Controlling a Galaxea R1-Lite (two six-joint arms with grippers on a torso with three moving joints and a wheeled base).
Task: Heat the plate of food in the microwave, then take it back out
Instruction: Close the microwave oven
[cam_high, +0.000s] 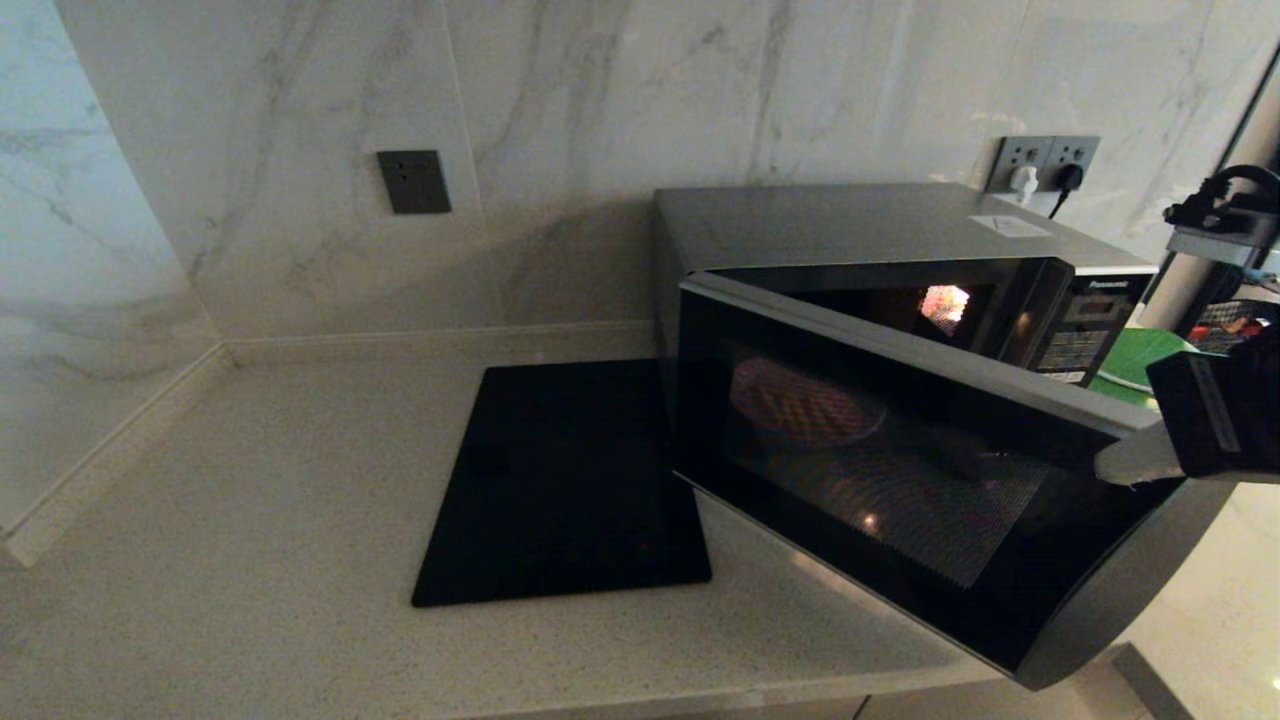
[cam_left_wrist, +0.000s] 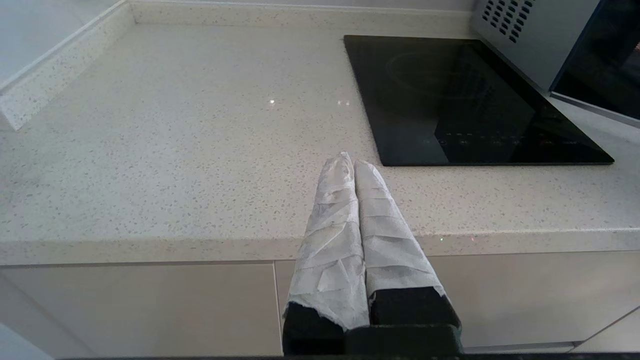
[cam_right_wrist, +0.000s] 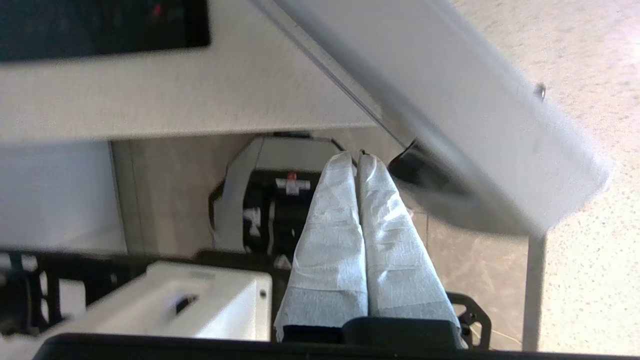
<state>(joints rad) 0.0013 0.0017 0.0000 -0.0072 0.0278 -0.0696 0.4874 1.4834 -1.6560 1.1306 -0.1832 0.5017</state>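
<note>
The silver-grey microwave stands on the counter with its dark glass door swung partly open and the inside light on. Through the door's mesh a round pale plate of food shows dimly inside. My right gripper is at the door's free edge, shut with nothing between its white-wrapped fingers; in the right wrist view the right gripper lies beside the grey door. My left gripper hangs shut and empty over the counter's front edge, out of the head view.
A flat black cooktop lies left of the microwave, and the cooktop also shows ahead of my left gripper. A green tray sits right of the microwave. Wall sockets hold plugs behind it. The open door overhangs the counter's front edge.
</note>
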